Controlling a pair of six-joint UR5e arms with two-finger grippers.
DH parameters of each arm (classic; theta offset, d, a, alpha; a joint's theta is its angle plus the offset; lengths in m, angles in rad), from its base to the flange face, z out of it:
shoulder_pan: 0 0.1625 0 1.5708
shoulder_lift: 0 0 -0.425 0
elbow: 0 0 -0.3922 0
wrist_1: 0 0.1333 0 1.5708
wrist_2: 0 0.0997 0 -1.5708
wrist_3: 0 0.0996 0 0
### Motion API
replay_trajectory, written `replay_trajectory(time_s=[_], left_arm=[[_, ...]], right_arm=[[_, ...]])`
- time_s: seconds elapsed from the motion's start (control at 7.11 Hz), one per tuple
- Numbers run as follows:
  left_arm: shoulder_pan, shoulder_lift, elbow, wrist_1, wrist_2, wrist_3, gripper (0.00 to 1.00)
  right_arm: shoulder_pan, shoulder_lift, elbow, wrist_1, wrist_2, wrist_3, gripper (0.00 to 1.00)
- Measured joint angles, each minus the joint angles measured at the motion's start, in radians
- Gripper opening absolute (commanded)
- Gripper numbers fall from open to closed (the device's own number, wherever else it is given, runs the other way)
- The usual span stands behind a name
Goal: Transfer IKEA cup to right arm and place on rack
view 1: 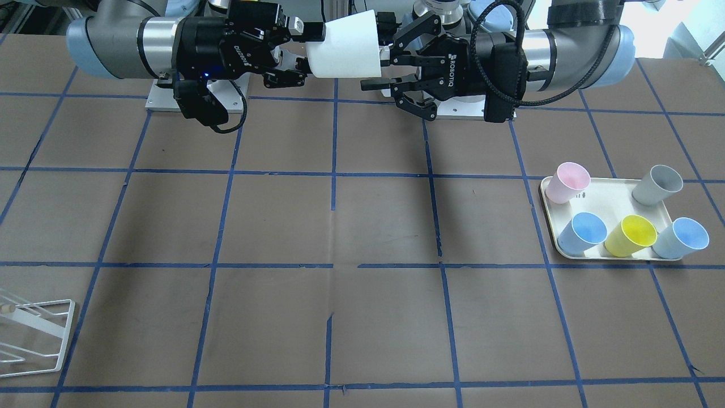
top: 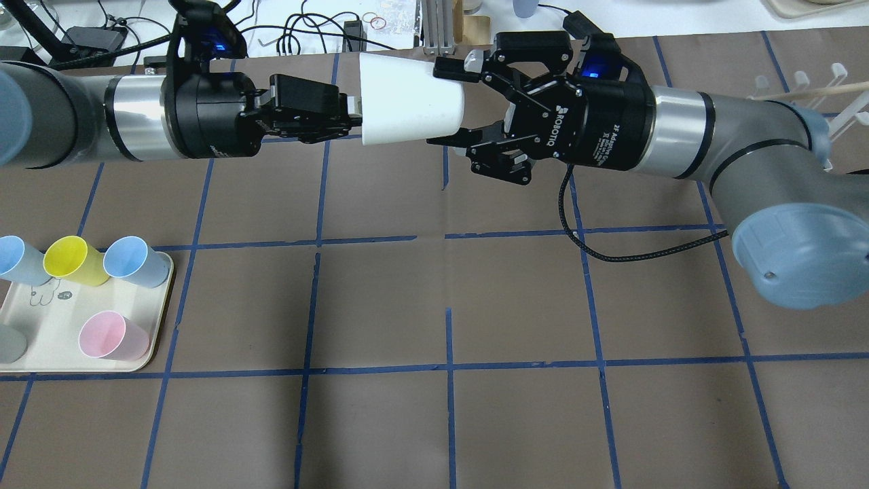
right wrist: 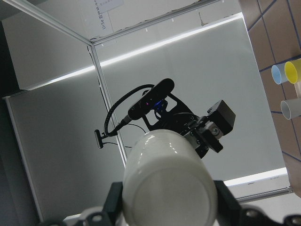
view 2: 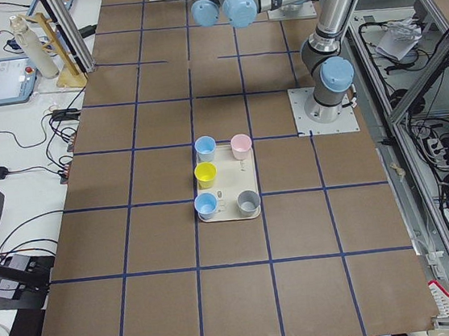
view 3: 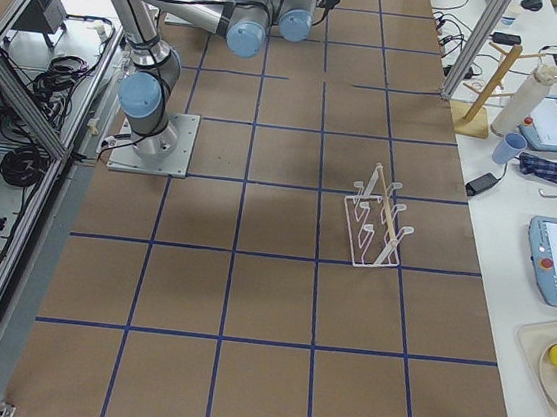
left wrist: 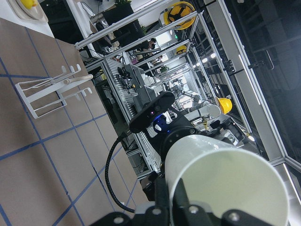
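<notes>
The IKEA cup (view 1: 345, 48), almost white, hangs on its side in the air between the two grippers, at the table's far side near the robot's bases. My right gripper (top: 434, 105) is shut on the cup's narrow base (top: 411, 105), one finger on each side, as the right wrist view (right wrist: 164, 179) shows. My left gripper (view 1: 372, 69) is nearly shut, its fingers pinching the wide rim. The cup's open mouth faces the left wrist camera (left wrist: 230, 183). The white wire rack (view 1: 34, 334) stands far off at the table's right end (view 3: 378, 220).
A cream tray (view 1: 609, 192) at the robot's left holds a pink cup (view 1: 569, 181), a grey cup (view 1: 657, 184), a bright yellow cup (view 1: 631, 235) and two blue cups (view 1: 583, 232). Brown table with blue tape grid lies between tray and rack.
</notes>
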Motion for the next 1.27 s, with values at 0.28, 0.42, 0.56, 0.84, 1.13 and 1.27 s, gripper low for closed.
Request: replay_trajectory(time_s=[0.28, 0.42, 0.56, 0.84, 1.13, 1.27], left_arm=[[0.007, 0.001, 0.005, -0.001, 0.004, -0.006, 1.0], [0.019, 0.002, 0.013, 0.0, 0.014, -0.028, 1.0], [0.026, 0.007, 0.023, 0.009, 0.03, -0.079, 1.0], [0.03, 0.006, 0.048, 0.068, 0.111, -0.206, 1.0], [0.027, -0.005, 0.054, 0.293, 0.326, -0.451, 1.0], [0.024, -0.012, 0.05, 0.415, 0.443, -0.551, 1.0]], right_arm=[[-0.019, 0.004, -0.004, 0.0, -0.002, 0.0, 0.29], [-0.047, 0.005, -0.008, 0.0, -0.007, 0.004, 0.29], [-0.079, 0.005, -0.01, 0.0, -0.012, 0.01, 0.29], [-0.141, 0.004, -0.03, -0.002, -0.088, 0.023, 0.23], [-0.183, 0.002, -0.113, 0.0, -0.386, 0.065, 0.17], [-0.188, 0.001, -0.16, 0.0, -0.57, 0.074, 0.17]])
